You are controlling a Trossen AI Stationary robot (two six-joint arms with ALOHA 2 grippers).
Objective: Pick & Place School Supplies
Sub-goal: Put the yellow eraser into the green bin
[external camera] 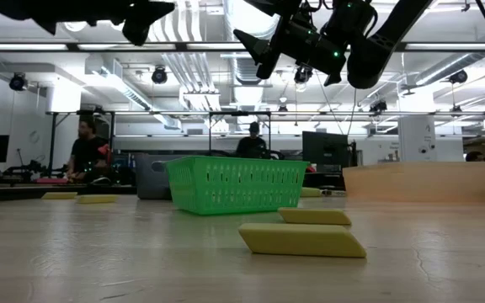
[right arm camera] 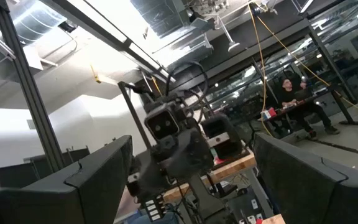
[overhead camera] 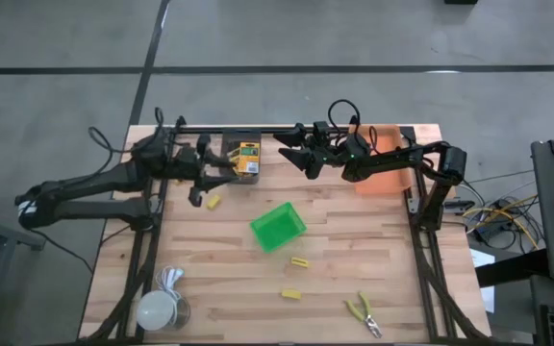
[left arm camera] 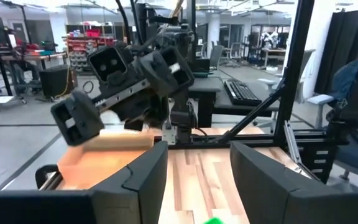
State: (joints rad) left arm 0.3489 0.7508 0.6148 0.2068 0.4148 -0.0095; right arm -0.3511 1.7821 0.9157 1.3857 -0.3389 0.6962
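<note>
My left gripper hovered at far edge of surface, fingers apart, nothing between; crayon box sat in grey bin just beside it, so likely already sorted. My right gripper hung high near orange bin, fingers apart, empty, facing left one. Yellow blocks and pliers lay loose on near side, apart from green bin. Judged these yet to collect.

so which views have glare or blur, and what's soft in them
Low view: the nearest yellow block is soft, ceiling lights glare above the green bin. Right wrist view: bright ceiling glare, its own fingers blurred. High view: evenly lit.
</note>
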